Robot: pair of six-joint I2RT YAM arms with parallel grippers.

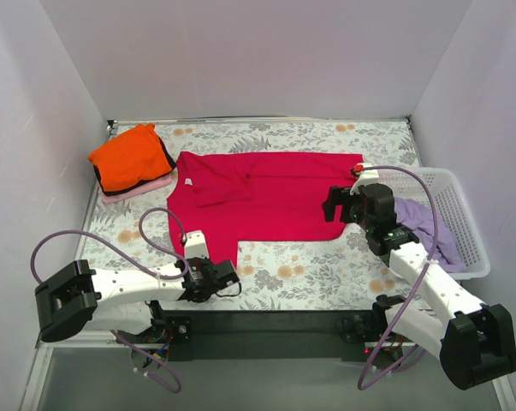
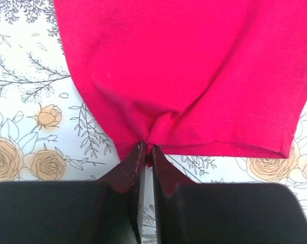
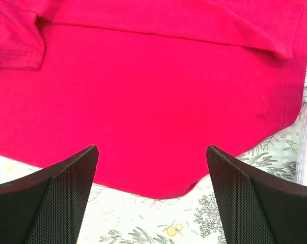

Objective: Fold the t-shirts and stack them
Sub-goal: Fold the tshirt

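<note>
Table [image 1: 309, 274] this side of the shirt [image 1: 266, 197] lies open; basket [image 1: 473, 231] hems the right, orange stack [image 1: 131, 158] blocks the far-left corner.

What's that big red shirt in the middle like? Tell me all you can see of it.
The red shirt is soft crimson cloth with stitched hems, spread mostly flat on the flowered table, one sleeve folded onto its body. The left gripper pinches its near left edge, puckering the cloth. The right gripper hovers open over its right side.
</note>
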